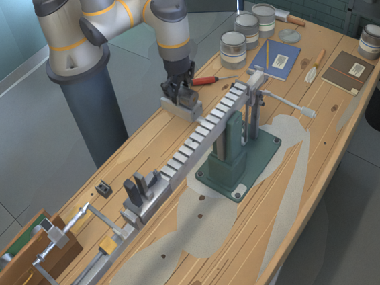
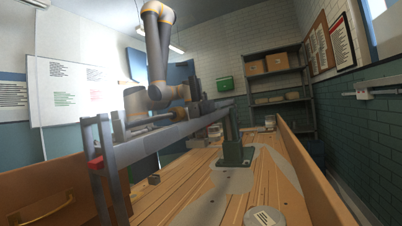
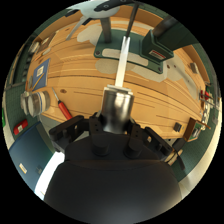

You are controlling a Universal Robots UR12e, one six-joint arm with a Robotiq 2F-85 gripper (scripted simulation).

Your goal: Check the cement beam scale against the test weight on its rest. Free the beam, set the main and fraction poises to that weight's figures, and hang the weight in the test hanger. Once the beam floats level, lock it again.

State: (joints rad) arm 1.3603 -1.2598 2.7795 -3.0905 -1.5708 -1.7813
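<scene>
The test weight (image 1: 186,96) (image 3: 116,111) is a short steel cylinder lying on its grey rest (image 1: 181,109) at the bench's near edge. My gripper (image 1: 178,93) (image 3: 115,125) stands straight over it from above. The beam scale's notched beam (image 1: 204,126) runs along the bench past the green pillar (image 1: 230,148) (image 3: 160,47). The dark main poise (image 1: 133,192) sits near the beam's low end. The brass fraction poise (image 1: 108,244) sits on the thin rod below it. The lock lever (image 1: 289,104) sticks out from the far post. My gripper is closed on the test weight.
Several tins (image 1: 233,49) stand at the bench's far end beside a blue notebook (image 1: 275,59). A red screwdriver (image 1: 209,80) lies just behind the rest. A wooden box (image 1: 32,248) sits at the low end. A small dark block (image 1: 103,189) lies near the edge.
</scene>
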